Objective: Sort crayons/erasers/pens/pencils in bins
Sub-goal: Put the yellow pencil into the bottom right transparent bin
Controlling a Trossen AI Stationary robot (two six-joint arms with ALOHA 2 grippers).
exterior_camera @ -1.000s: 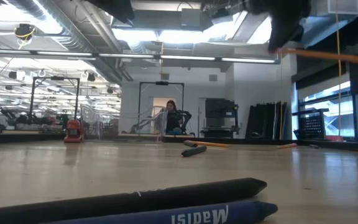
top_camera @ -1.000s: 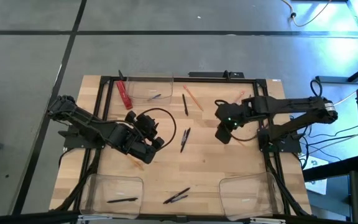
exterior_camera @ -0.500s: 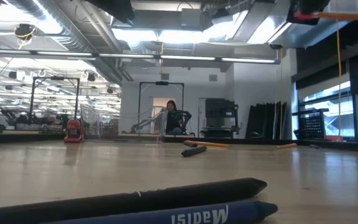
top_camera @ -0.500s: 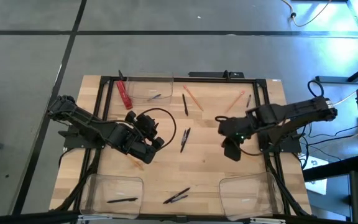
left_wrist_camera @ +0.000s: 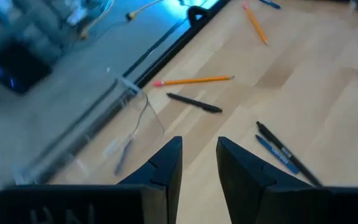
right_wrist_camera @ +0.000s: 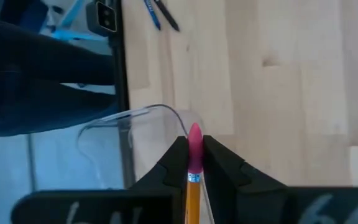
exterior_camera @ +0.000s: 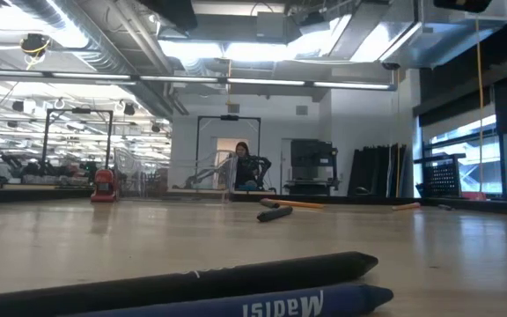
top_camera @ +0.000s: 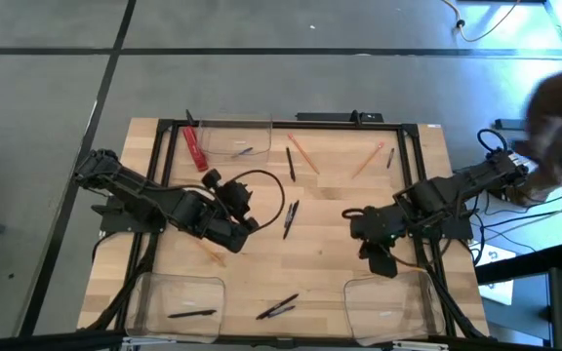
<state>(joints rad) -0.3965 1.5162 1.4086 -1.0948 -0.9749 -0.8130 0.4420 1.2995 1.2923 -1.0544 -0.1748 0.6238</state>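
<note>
My right gripper (top_camera: pixel 381 258) hangs above the table's near right part, by the near-right bin (top_camera: pixel 388 297), shut on an orange pencil (right_wrist_camera: pixel 193 193) with a pink eraser end. My left gripper (left_wrist_camera: pixel 199 158) hovers at the left middle, open, with nothing between its fingers. Loose pencils (top_camera: pixel 302 153) and pens (top_camera: pixel 290 163) lie flat near the far edge. A black pen with a blue crayon (top_camera: pixel 290 217) lies mid-table. Two more dark sticks (top_camera: pixel 277 307) lie at the near edge. The far bin (top_camera: pixel 237 136) holds a crayon; the near-left bin (top_camera: pixel 174 297) holds a pen. My right gripper pinches the pencil between its two fingers just behind the pink eraser end (right_wrist_camera: pixel 194 146), which sticks out past the fingertips. The orange shaft runs back between the fingers toward the wrist. The fingers slant steeply down from above. The pencil is lifted clear of the table.
A red flat strip (top_camera: pixel 195 146) lies by the far bin. An orange pencil (top_camera: pixel 213 251) lies just near of my left gripper. A dark frame (top_camera: pixel 164 175) runs along the table's edges. A blurred person (top_camera: pixel 554 93) stands beyond the right edge.
My right gripper has carried the pencil from the table's middle right toward the near edge and the near-right bin, turning as it went and rising out of the low view. My left wrist has rolled in place.
</note>
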